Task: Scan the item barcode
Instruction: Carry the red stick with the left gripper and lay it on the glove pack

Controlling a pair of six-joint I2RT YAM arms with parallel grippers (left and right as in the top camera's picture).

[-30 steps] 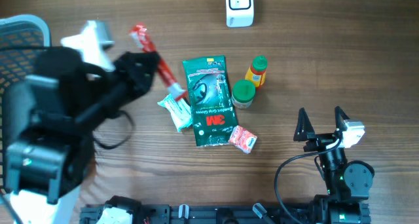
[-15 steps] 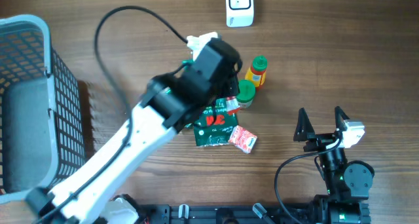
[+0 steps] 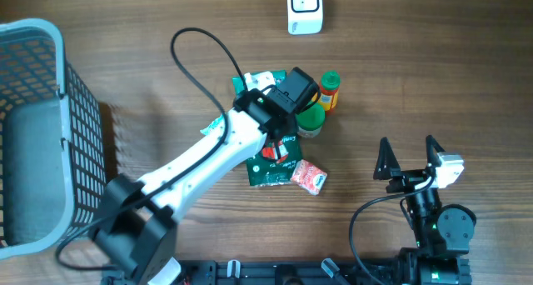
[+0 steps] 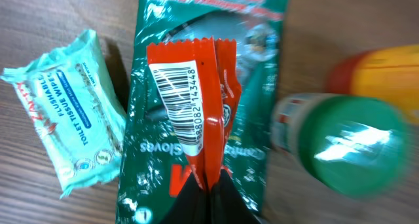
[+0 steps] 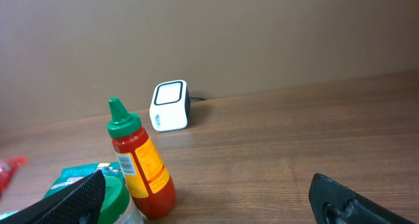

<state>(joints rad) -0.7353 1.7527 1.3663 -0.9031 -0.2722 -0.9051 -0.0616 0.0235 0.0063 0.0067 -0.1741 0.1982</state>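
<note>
— Left wrist view first: what is the left gripper (image 4: 209,188) holding?

— A red sachet (image 4: 196,106), pinched at its lower edge, with the fingertips closed tight on it. It stands out ahead of the fingers. Its white barcode panel faces the wrist camera, and the bars and digits are sharp.

— And beneath it?

— A green 3M gloves pack (image 4: 262,60) lies flat directly below the sachet. To the gripper's left in that view is a pale green toilet wipes packet (image 4: 65,112), just beside the gloves pack. To its right stands a green-lidded jar (image 4: 347,145), which is blurred. Beyond the jar is a red sauce bottle (image 4: 383,70) with a yellow label.

— Where is the scanner?

— In the overhead view the white barcode scanner (image 3: 305,8) sits at the far edge of the table. That is well beyond the left gripper, past the bottle. I cannot tell whether the barcode is turned toward it.

— The other arm?

— The right gripper (image 3: 408,156) sits near the front edge, well apart from the pile, with its jaws spread wide over bare wooden table (image 5: 294,139). Its camera looks across at the bottle, the jar lid and the scanner.

— Anything else?

— A small red-and-white packet (image 3: 309,177) touches the gloves pack's near corner, on the side toward the right gripper. A blue-grey wire basket (image 3: 42,35) stands far out on the left arm's side.
</note>
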